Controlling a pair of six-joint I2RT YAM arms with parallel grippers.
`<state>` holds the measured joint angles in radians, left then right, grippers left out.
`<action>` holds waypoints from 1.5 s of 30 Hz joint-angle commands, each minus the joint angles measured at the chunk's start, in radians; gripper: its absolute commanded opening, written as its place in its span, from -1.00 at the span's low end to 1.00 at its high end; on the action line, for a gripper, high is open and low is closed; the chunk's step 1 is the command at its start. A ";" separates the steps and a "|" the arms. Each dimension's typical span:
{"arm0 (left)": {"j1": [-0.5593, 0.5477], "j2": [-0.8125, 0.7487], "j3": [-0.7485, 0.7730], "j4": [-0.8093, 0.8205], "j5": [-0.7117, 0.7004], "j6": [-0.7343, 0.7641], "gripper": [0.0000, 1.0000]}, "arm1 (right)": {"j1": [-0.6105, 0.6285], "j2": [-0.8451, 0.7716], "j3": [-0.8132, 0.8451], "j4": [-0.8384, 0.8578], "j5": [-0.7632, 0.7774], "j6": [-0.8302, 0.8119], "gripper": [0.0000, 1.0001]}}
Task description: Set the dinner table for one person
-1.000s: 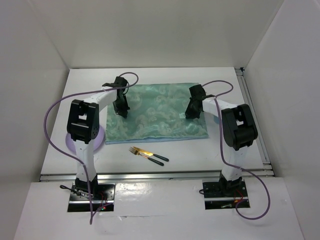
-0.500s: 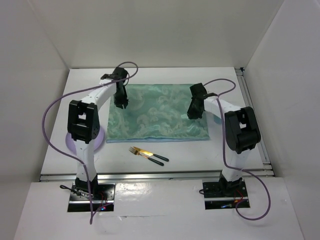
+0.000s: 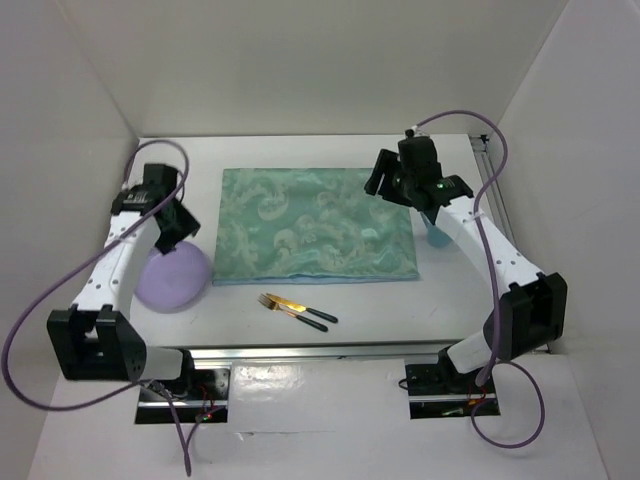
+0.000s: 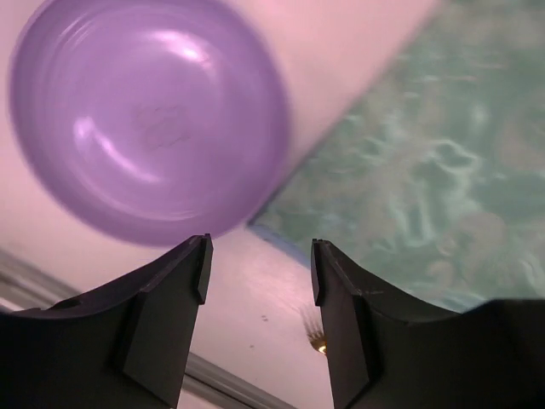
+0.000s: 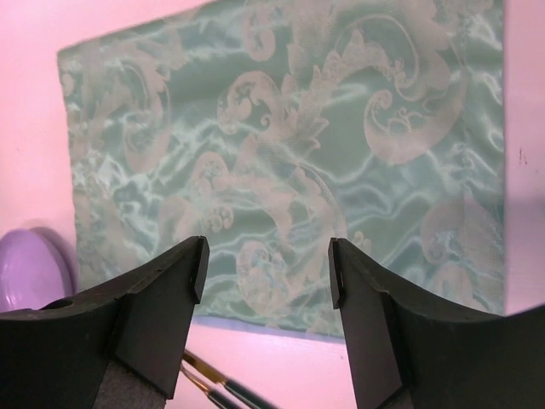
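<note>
The dinner table (image 3: 300,155) is a white top. On its middle a mint-green patterned cloth (image 3: 315,225) lies flat. A purple plate (image 3: 172,277) sits left of the cloth, and a fork and knife (image 3: 297,310) lie near the front edge. My left gripper (image 3: 180,235) hovers over the plate's far side, open and empty; its wrist view shows the plate (image 4: 149,119), the cloth's corner (image 4: 426,170) and the fork tines (image 4: 317,328). My right gripper (image 3: 383,183) hangs open and empty above the cloth's far right corner, looking down on the cloth (image 5: 289,145).
A light blue cup (image 3: 438,236) stands just right of the cloth, partly behind the right arm. White walls enclose the table on three sides. A metal rail (image 3: 330,348) runs along the front edge. The cutlery handles (image 5: 217,388) show under the right fingers.
Both grippers opened and let go of the cloth, which now lies flat. The left arm swung left over the plate. The right arm lifted and drew back toward the far right.
</note>
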<state>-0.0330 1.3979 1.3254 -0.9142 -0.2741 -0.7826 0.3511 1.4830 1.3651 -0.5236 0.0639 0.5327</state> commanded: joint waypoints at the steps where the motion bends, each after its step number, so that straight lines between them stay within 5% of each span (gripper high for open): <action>1: 0.091 -0.124 -0.173 -0.042 -0.001 -0.165 0.34 | 0.008 -0.030 -0.073 -0.018 -0.030 -0.028 0.41; 10: 0.335 -0.237 -0.351 -0.084 -0.028 -0.219 0.54 | 0.017 -0.053 -0.133 -0.007 -0.096 -0.028 0.52; 15: 0.398 -0.159 -0.361 -0.134 -0.056 -0.256 0.54 | 0.017 -0.032 -0.098 0.002 -0.157 -0.060 0.54; 24: 0.579 -0.025 -0.365 0.018 0.030 -0.190 0.51 | 0.017 0.045 0.015 -0.075 -0.171 -0.122 0.57; 37: 0.619 0.101 -0.502 0.216 0.101 -0.144 0.43 | 0.017 0.054 0.017 -0.111 -0.153 -0.103 0.57; 40: 0.619 0.121 -0.526 0.241 0.113 -0.182 0.33 | 0.017 0.063 0.017 -0.111 -0.144 -0.103 0.57; 43: 0.619 0.112 -0.542 0.276 0.124 -0.201 -0.17 | 0.017 0.074 0.037 -0.140 -0.133 -0.103 0.57; 45: 0.619 0.082 -0.551 0.285 0.124 -0.201 -0.83 | 0.017 0.074 0.055 -0.164 -0.110 -0.103 0.57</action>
<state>0.5861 1.4799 0.8162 -0.6933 -0.1337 -0.9520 0.3576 1.5524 1.3560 -0.6449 -0.0818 0.4358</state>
